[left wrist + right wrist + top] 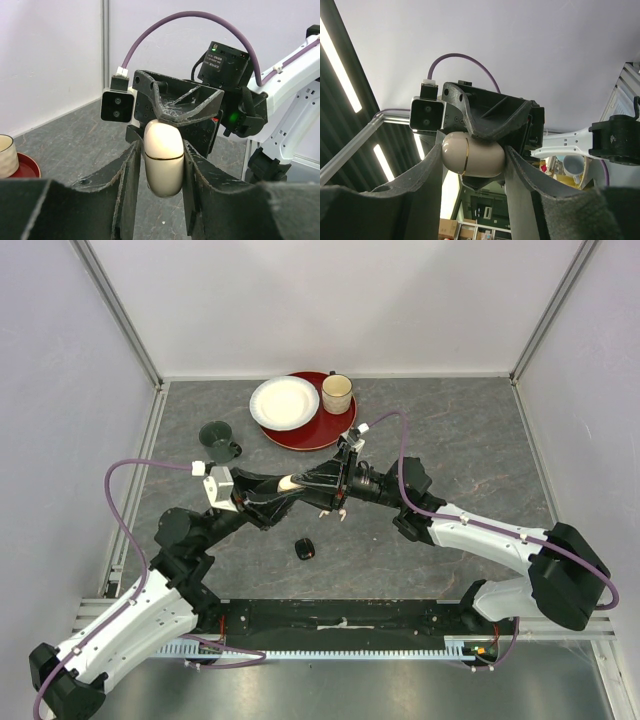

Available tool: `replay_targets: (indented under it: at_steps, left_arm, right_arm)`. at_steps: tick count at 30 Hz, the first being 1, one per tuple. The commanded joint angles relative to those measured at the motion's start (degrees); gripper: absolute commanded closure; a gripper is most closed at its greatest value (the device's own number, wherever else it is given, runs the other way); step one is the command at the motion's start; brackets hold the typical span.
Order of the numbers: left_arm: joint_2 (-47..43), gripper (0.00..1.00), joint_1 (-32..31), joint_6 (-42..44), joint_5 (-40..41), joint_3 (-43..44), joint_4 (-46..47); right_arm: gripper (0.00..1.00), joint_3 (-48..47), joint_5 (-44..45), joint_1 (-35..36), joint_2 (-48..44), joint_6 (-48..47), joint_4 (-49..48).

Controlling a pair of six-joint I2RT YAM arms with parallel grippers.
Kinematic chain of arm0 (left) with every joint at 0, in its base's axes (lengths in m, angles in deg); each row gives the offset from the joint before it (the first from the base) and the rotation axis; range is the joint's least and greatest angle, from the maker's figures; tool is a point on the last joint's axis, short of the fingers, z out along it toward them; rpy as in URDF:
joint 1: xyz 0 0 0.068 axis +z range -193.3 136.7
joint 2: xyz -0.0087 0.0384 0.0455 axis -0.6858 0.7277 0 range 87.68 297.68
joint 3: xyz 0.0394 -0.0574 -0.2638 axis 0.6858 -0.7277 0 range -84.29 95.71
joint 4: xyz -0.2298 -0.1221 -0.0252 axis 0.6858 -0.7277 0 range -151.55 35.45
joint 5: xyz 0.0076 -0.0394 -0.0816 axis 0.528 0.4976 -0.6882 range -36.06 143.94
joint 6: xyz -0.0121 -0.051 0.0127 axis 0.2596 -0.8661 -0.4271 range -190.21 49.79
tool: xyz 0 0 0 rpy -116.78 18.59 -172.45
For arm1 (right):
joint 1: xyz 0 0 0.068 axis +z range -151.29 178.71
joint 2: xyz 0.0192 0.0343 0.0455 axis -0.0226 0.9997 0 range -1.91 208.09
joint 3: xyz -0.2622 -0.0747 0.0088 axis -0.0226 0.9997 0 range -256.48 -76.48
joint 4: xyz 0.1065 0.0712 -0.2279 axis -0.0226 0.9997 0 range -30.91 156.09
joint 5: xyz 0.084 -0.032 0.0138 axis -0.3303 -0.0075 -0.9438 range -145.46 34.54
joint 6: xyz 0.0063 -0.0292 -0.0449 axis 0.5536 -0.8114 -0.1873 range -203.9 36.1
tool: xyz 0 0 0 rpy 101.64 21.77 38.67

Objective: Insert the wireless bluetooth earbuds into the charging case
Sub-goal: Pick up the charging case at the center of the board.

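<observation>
A beige charging case (pixel 290 481) hangs in mid-air over the table's middle, its lid closed along a thin seam. My left gripper (pixel 161 150) is shut on it across its width, with the case (pixel 162 165) upright between the fingers. My right gripper (pixel 472 160) faces it and is shut on the same case (pixel 475 155) along its length. In the top view the two grippers meet nose to nose, left (pixel 286 487) and right (pixel 300 479). Two small pinkish pieces (pixel 340 513), perhaps the earbuds, lie on the table just under them; they are too small to tell.
A black case (pixel 304 549) lies on the table in front of the grippers. At the back, a red tray (pixel 335 430) carries a white plate (pixel 284 402) and a beige cup (pixel 337 393). A dark green cup (pixel 218 440) stands to its left.
</observation>
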Motion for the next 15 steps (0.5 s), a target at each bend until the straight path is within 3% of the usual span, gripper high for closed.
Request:
replay_targets:
  at_steps: [1,11,15]
  left_arm:
    - [0.72,0.57,-0.04,-0.95,-0.52,0.22,0.94]
    - [0.98,0.59,-0.04,-0.86,-0.78,0.39,0.24]
    - [1.07,0.71,-0.04,-0.77,-0.87,0.39,0.24]
  right_arm:
    - [0.91,-0.45,0.39,0.12,0.06,1.04,-3.7]
    - [0.9,-0.53,0.48,0.12,0.06,1.04,-4.05]
    - [0.91,-0.53,0.39,0.21,0.24,1.04,-4.32]
